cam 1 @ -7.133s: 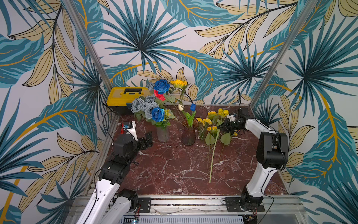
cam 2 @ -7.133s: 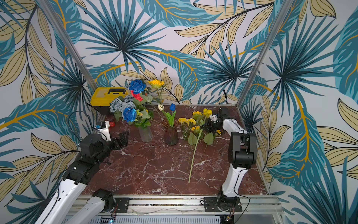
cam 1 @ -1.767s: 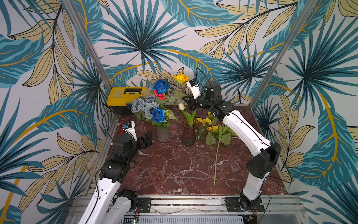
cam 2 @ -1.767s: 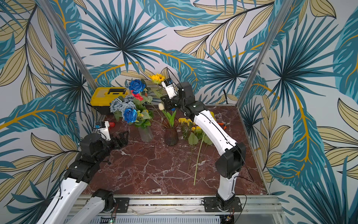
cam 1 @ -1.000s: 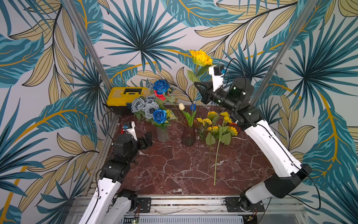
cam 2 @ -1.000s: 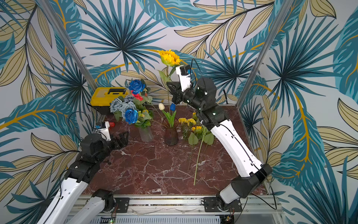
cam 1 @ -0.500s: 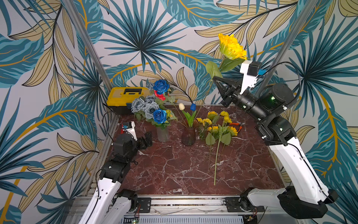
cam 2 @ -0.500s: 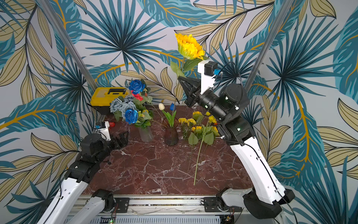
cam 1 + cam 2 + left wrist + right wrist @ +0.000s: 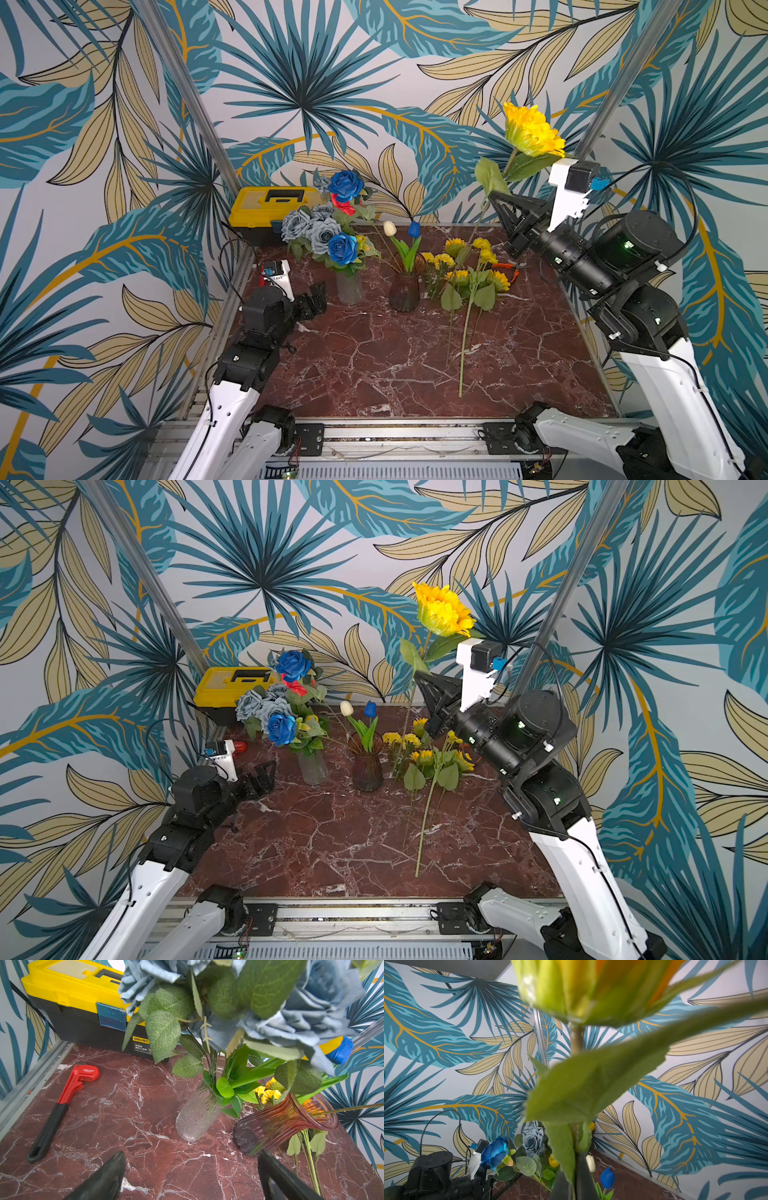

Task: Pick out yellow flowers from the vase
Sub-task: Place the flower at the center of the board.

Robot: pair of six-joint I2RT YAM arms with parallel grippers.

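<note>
We saw the right claw (image 9: 495,198) pressed together on the green stem of a big sunflower (image 9: 534,131), held high in the upper right of the frame in both top views, well above the worktop (image 9: 374,365) and clear of both vases; its bloom (image 9: 442,609) stood against the leafy wall. In the right wrist view the stem ran up between the claw's two dark fingers (image 9: 584,1180), with a leaf blurring much of the picture. More yellow flowers (image 9: 469,274) lay in a heap right of centre on the worktop, their long stems pointing toward the lower edge. Just left of them stood the dark vase (image 9: 404,293) with its tulips (image 9: 401,228), and beside that the clear vase (image 9: 349,286) with blue and grey roses (image 9: 328,232) and a small yellow bloom (image 9: 360,240) among them. The left claw (image 9: 318,293) hung spread wide, holding nothing, low at the left, near the clear vase. A yellow toolbox (image 9: 270,203) sat at the back left.
</note>
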